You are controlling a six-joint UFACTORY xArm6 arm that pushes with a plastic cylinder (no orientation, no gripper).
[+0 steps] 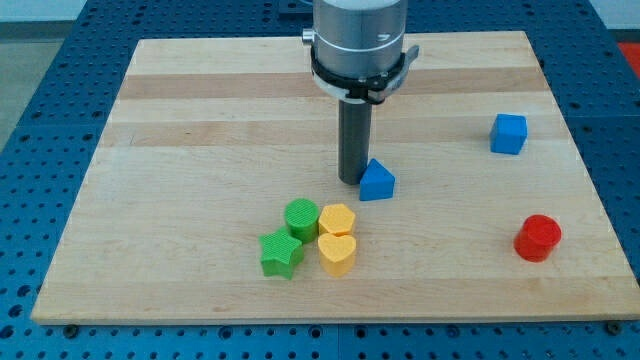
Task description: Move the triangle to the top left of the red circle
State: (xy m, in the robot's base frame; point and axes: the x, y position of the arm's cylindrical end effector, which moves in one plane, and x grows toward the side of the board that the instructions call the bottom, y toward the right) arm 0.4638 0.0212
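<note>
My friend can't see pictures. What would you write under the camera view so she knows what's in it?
My tip touches the left side of a blue triangle mid-board on a wooden board. A red circle sits far right, a blue cube above it. Green star, green cylinder, yellow hexagon and yellow heart cluster near the bottom.

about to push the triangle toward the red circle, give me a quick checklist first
1. My tip at the blue triangle, on its left: ok.
2. Push side suits a rightward shove: ok.
3. Path to the red circle free of blocks: ok.
4. Blue cube away from the path: ok.
5. Green and yellow cluster below, out of the way: ok.
6. Tip actually touching the triangle: cannot tell.
</note>
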